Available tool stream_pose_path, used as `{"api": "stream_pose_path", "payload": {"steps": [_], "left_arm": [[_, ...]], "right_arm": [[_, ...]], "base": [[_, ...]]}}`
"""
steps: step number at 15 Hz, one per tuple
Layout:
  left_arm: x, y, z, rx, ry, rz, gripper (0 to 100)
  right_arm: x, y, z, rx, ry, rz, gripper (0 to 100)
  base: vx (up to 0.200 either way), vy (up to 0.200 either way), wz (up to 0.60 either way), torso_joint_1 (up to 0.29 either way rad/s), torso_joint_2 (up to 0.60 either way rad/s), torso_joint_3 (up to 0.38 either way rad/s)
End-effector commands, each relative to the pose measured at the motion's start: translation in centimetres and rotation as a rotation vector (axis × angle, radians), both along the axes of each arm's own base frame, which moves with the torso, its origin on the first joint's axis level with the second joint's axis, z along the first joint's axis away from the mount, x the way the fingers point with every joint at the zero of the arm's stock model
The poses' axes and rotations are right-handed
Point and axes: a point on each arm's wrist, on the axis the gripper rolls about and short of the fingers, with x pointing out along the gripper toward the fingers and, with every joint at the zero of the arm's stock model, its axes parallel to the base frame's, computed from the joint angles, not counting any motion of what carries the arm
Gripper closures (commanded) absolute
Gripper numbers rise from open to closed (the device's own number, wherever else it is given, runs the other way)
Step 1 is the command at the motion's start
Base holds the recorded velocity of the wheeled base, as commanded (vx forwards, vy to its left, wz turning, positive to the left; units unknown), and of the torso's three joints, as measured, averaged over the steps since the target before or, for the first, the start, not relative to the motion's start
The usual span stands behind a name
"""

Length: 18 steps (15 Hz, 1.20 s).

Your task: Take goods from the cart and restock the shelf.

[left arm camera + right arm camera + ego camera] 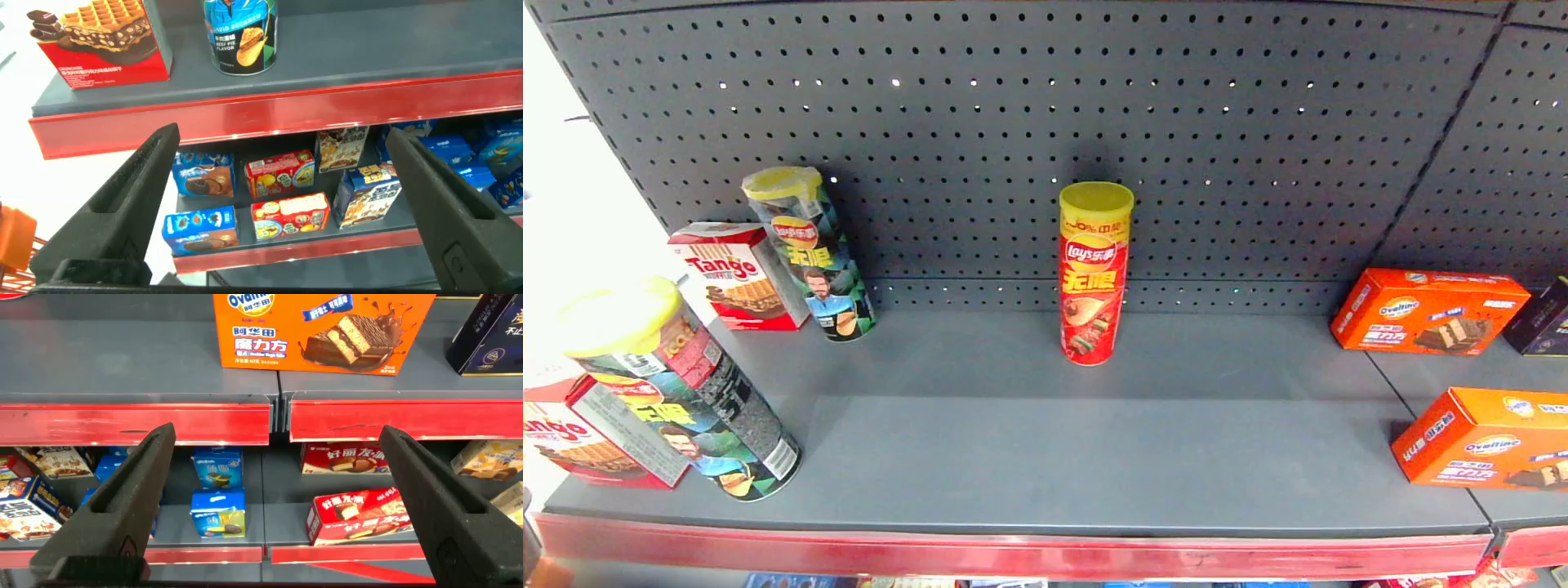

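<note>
Shelf (pixel 1013 457): grey deck, red front strip (pixel 1013 555), pegboard back (pixel 1045 122). We find one red chip can (pixel 1094 273) standing at mid-shelf, near the back, well apart from other stock.

L end: rear dark can (pixel 810 253) stands just beside rear wafer box (pixel 739 278). Front dark can (pixel 678 392) sits close against front wafer box (pixel 580 441), near the deck's front edge.

R end: rear orange box (pixel 1429 310) w/ a dark box (pixel 1539 327) beside it. Front orange box (pixel 1486 437) lies across the seam between shelf sections.

Left gripper (pixel 282 139): fingers (pixel 122 204) spread wide, nothing between them. It sits out in front of the red strip, below the front dark can and front wafer box.

Right gripper (pixel 278 434): fingers (pixel 122 506) likewise spread wide, nothing held. It faces the seam, below the front orange box.

Lower tiers: we note small snack boxes (pixel 282 171), mostly blue and red, in rows behind both grippers.
</note>
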Motion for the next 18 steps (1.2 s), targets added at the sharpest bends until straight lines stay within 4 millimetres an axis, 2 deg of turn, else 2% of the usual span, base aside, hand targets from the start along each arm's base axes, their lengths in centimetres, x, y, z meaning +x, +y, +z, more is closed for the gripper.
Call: {"api": "stream_pose_path", "payload": {"steps": [1,2,16,18], "left_arm": [[0.01,0.00,0.01,0.000,0.000,0.001,0],[0.01,0.00,0.01,0.000,0.000,0.001,0],[0.01,0.00,0.01,0.001,0.000,0.001,0],[0.01,0.00,0.01,0.001,0.000,0.001,0]], "right_arm": [[0.01,0.00,0.01,0.000,0.001,0.000,0],[0.01,0.00,-0.01,0.001,0.002,0.000,0],[0.01,0.00,-0.01,-0.002,0.003,-0.002,0],[0.01,0.00,0.01,-0.002,0.001,-0.002,0]], "base": [[0.000,0.000,0.00,0.000,0.00,0.000],[0.000,0.000,0.00,0.000,0.00,0.000],[0.000,0.000,0.60,0.001,0.00,0.003],[0.000,0.000,0.00,0.000,0.00,0.000]]}}
